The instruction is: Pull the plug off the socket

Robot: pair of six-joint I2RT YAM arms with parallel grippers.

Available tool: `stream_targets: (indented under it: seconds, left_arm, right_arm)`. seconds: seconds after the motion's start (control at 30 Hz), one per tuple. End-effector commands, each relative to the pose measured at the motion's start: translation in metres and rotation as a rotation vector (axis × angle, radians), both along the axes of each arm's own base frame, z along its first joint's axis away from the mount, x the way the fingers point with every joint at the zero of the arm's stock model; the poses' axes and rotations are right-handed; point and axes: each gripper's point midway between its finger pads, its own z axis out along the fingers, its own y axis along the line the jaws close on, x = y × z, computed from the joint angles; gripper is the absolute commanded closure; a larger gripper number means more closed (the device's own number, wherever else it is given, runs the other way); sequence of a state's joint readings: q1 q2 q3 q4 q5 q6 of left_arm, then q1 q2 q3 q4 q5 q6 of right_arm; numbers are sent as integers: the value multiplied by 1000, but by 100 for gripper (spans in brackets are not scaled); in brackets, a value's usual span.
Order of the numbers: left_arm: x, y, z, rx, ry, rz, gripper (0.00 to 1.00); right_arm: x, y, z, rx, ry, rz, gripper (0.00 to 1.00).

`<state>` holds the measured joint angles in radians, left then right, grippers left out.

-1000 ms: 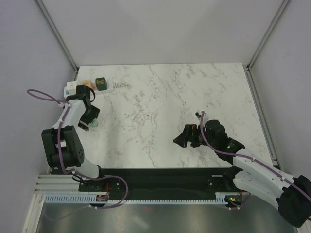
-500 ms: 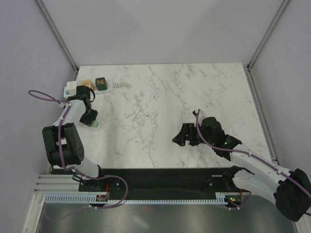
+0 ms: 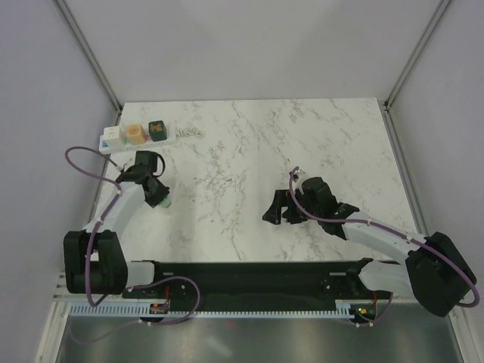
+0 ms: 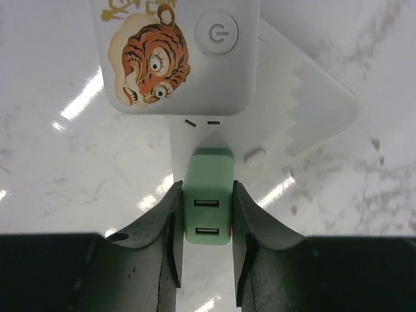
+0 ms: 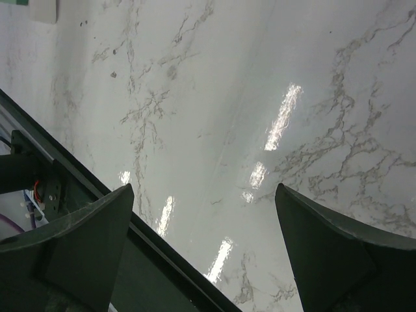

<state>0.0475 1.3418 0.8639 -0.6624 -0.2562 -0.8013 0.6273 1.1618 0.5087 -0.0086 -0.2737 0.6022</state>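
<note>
Left wrist view: white tiger-printed casing (image 4: pixel 175 55) cropped by the top edge; green plug (image 4: pixel 207 195) prongs hidden. Top view: pale item (image 3: pixel 190 132) beside the tray, near the far left corner of the surface (image 3: pixel 302 151), too small to identify.

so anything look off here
Nothing stands out. The plug sits straight in the left hand, still on the socket. The right hand is open and empty.

The socket (image 3: pixel 138 134) is at the left hand, the plug (image 4: pixel 208 207) still on it.
</note>
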Motion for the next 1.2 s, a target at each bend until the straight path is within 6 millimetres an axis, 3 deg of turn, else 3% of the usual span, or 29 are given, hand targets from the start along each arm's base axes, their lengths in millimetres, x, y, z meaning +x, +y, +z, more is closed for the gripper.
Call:
stream_targets:
  seconds: [0.0,0.03,0.13,0.3,0.5,0.57,0.67,0.7,0.77,0.8,0.87,0.97,1.17]
  left_arm:
    - [-12,-71,0,-101,-45,-264,98]
    - [-19,-96,3,-111,-57,-342,98]
    - [-43,-135,-6,-155,-34,-442,98]
    - [-82,-178,-21,-218,21,-589,98]
    - [-106,-221,-6,-269,6,-761,94]
    - [-109,-229,-1,-286,2,-786,92]
    - [-117,-237,0,-297,13,-834,78]
    - [-118,-238,0,-293,16,-845,67]
    - [-120,-236,-1,-291,15,-851,57]
    - [-121,-235,-1,-292,13,-850,47]
    - [-123,-233,0,-303,2,-839,39]
    - [-128,-231,-2,-319,-11,-825,37]
    - [-133,-228,1,-320,-64,-817,39]
  right_arm:
    - [20,23,27,88,-77,24,2]
    - [22,26,29,96,-76,28,2]
    - [27,32,26,113,-64,29,2]
    - [23,50,25,215,-22,70,2]
    - [12,66,19,313,31,91,2]
    - [13,72,19,348,32,74,2]
    - [6,76,12,407,69,9,2]
    - [0,74,5,412,72,-8,2]
    - [-1,77,10,445,52,-27,2]
    - [-5,80,8,436,55,-26,2]
    - [-4,80,4,416,44,-56,3]
    - [-9,84,-3,399,46,-66,3]
    - [-17,93,-15,414,84,-61,19]
